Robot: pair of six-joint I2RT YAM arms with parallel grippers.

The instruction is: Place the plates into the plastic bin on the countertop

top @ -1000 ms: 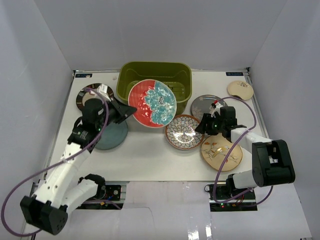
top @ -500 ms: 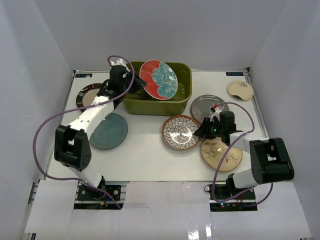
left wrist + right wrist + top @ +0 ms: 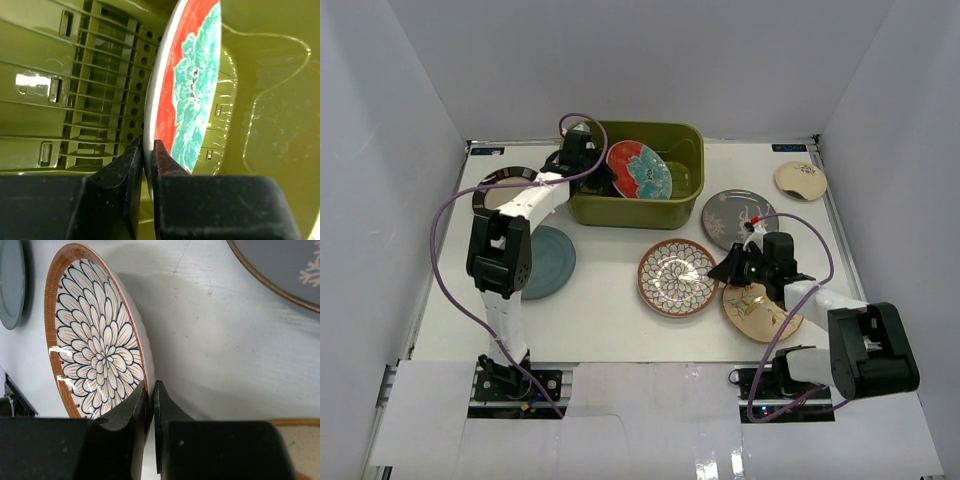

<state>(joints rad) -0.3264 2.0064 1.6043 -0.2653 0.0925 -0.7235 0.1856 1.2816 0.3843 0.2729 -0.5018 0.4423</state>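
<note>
Up top, left gripper (image 3: 146,150) pinched the red plate (image 3: 192,85) inside the bin (image 3: 685,135), right gripper (image 3: 150,390) clamped the petal plate (image 3: 100,360); red one was best lowered flat before release.

Left end effector (image 3: 148,149) hides the nearest rim of the red plate (image 3: 192,85); right end effector (image 3: 151,390), of the petal plate (image 3: 100,355).
</note>
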